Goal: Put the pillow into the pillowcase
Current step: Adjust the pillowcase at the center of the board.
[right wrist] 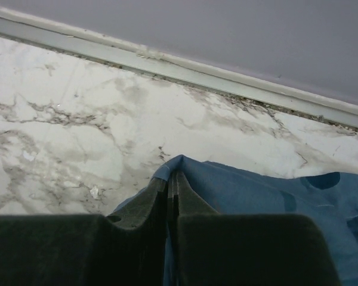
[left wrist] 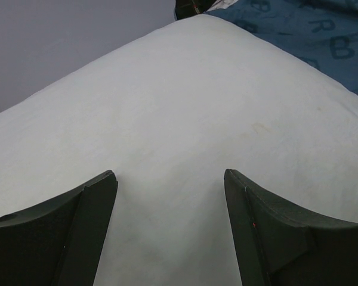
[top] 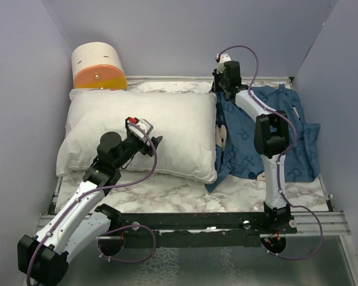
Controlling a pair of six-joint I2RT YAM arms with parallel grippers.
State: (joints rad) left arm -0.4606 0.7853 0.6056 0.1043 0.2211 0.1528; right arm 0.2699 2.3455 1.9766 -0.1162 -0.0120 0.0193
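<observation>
The right claw (right wrist: pixel 172 179) is clamped on a raised edge of the pillowcase (right wrist: pixel 256 196), fingers pressed together with a peak of blue cloth pinched between them. It is at the far edge of the marble-patterned table (right wrist: pixel 77 107), close to the back wall (right wrist: pixel 227 36). From that grip the pillowcase spreads rumpled across the table's right side. Its left edge meets the right end of the pillow (left wrist: pixel 185 101); whether any cloth lies beneath cannot be told. The right arm (top: pixel 268 137) reaches out long from its base, wrist tipped down at the far edge.

The left claw (left wrist: pixel 170 179) stands wide open over the pillow, fingers spread either side of bare white fabric; whether the tips touch it cannot be told. The left arm (top: pixel 107 152) is bent at the elbow and angles in from the left. The pillow lies flat across the table's left and middle, outside the pillowcase, with a cream and orange drum-shaped object (top: pixel 97 67) behind its far left corner.

The pillow looks light, plump and yielding, likely to sag or fold if lifted from one spot. Its short right end, nearest the pillowcase, seems the best place to take hold. The pillowcase looks thin and limp, and its mouth will probably fall shut unless one layer of the open edge is held up.
</observation>
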